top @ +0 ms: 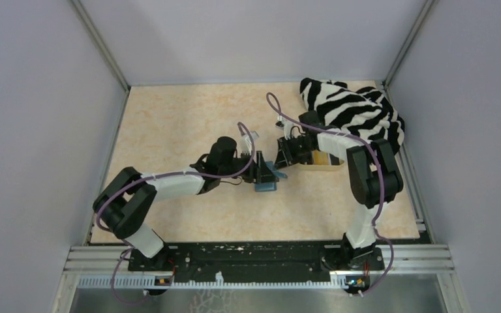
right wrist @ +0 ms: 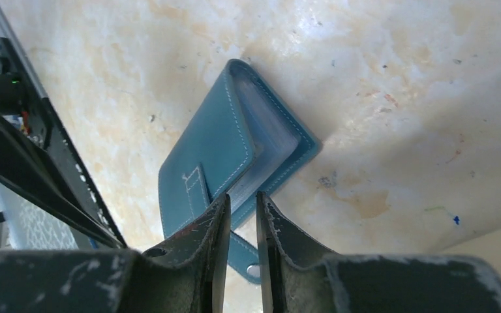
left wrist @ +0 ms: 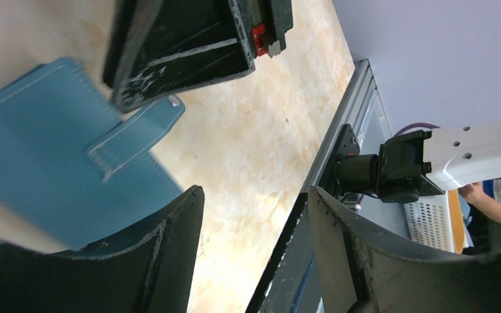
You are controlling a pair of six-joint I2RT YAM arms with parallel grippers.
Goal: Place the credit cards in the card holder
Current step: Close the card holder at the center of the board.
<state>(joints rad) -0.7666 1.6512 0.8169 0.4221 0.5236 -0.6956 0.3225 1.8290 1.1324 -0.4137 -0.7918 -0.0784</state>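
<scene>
Tabletop is carrying everything, with the zebra cloth sitting bunched in the far right corner, well apart from the work. Left arm and right arm are both reaching in to meet mid-table, the right one crossing over the tan tray. Card holder is lying flat on the tabletop between the two wrists, spine away from the right wrist cam and its cover lifting slightly off the inner pockets. Right end effector is closing to a narrow gap and appears to be poised above the holder with nothing pinched, probably to hold the booklet open for loading. Left end effector is closing with nothing between its fingers, hovering just beside the holder, so it's looking free to go fetch. Strap with its snap is hanging loose below the right fingers, unfastened. Credit cards aren't showing clearly in any view; can't tell whether the grey stack inside is cards or pockets.
</scene>
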